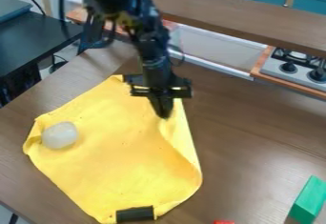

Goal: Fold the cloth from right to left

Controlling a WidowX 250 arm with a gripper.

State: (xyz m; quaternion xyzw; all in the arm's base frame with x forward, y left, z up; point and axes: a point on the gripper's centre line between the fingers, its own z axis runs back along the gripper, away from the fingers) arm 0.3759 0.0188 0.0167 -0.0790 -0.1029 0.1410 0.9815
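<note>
The black gripper (164, 107) points down over the upper right part of the yellow cloth (121, 151), close to its right edge. Whether it holds any fabric cannot be made out. The cloth lies mostly spread on the brown table, with a raised crease and a turned-over strip along its right side, below the gripper. A whitish rounded object (60, 135) rests on the cloth's left part. At the cloth's bottom edge sits a black block-like piece (135, 214).
A green block (309, 200) stands at the lower right, and a red piece (223, 222) shows at the bottom edge. Behind the table (255, 137) are a toy stove (296, 66) at right and a raised wooden shelf (248, 13).
</note>
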